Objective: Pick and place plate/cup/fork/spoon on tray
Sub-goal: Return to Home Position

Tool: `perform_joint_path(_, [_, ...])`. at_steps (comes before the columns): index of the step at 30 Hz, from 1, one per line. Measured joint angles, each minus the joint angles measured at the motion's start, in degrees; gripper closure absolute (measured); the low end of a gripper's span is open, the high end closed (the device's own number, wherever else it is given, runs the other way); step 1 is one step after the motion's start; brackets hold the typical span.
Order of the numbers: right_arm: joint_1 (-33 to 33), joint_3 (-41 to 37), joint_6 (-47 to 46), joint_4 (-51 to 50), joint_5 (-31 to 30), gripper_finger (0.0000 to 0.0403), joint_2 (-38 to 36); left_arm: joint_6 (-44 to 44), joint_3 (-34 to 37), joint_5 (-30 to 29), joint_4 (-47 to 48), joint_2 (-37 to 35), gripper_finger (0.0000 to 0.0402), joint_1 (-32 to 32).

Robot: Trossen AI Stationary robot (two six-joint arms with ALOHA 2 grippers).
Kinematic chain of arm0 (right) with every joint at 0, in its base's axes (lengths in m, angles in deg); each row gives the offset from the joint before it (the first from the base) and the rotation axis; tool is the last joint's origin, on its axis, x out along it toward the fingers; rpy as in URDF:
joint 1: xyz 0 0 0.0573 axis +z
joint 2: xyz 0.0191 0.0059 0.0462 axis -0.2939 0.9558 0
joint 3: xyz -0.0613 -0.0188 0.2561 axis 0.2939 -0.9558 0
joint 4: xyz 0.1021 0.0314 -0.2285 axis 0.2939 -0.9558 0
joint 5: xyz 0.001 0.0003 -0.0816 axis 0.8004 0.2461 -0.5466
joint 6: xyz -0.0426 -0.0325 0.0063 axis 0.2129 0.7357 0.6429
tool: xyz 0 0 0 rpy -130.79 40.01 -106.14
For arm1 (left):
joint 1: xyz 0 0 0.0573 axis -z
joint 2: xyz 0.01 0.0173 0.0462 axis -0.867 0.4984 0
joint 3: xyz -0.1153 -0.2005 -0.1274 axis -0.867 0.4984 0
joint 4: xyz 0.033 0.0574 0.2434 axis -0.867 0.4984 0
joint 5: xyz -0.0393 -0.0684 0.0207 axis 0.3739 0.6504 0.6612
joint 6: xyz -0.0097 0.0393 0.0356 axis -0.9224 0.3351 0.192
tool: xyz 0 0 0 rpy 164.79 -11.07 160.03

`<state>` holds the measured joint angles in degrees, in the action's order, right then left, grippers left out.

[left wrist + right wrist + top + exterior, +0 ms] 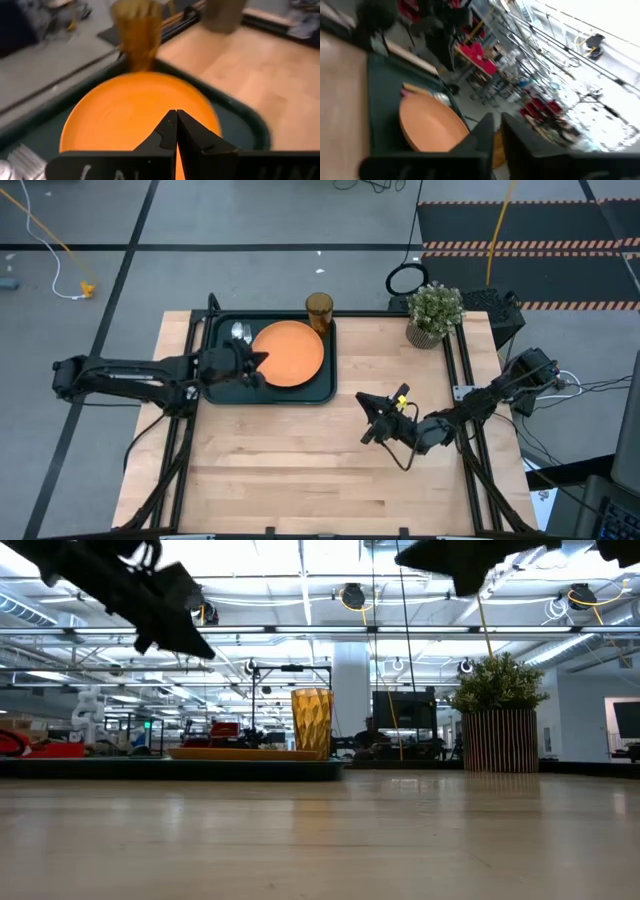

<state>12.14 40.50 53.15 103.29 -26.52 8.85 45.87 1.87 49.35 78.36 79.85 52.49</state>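
While the plate (288, 353) sat flat in the tray (325, 392) with the cup (319, 310) upright at the tray's far rim, the left gripper (262, 366) hung just above the plate's near-left edge, its fingers pressed together and empty, and that was where trouble could start: a low sweep across the tray could have nudged the plate or clipped the cup, and a light tumbler standing that near the rim looked easy to tip. Silver cutlery (239, 333) glinted in the tray's far-left corner beside the plate, a fork and a spoon side by side, so miscounting what was left to place was a real risk too. Over on the bare wood, well apart from the tray, the right gripper (366, 418) hovered with its fingers nearly together and a narrow gap showing between them, nothing seen held; if it had shut on air, a utensil may have been missed. The potted plant (434, 314) stood at the far right corner, clear of both arms. The surface was a pale wooden tabletop framed by black rails, with grey floor, cables and striped hazard tape beyond, and across the table a bright workshop of ceiling trusses, lamps, red equipment and monitors.
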Motion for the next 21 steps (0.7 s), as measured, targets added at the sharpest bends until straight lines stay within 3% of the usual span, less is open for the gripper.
perform_joint_path(2, [-0.31, 0.0, -2.19, -0.78, 2.43, 0.0395, -1.73, 1.68, 0.0, -0.53, 0.13, -1.76, 0.0396, 2.35])
perform_joint_path(9, [-1.05, -3.09, -12.98, -10.39, 9.66, 0.0401, -11.04, 8.25, 0.3, -1.24, -2.16, -3.39, 0.0396, 11.41])
perform_joint_path(15, [-1.05, -9.96, -22.83, -17.23, 17.41, 0.0402, -23.15, 13.95, 7.19, -1.16, -15.3, -3.31, 0.0396, 17.52])
perform_joint_path(21, [-1.05, -17.87, -28.31, -20.56, 21.03, 0.0403, -33.99, 15.81, 16.19, -1.09, -30.66, -3.48, 0.0396, 18.63])
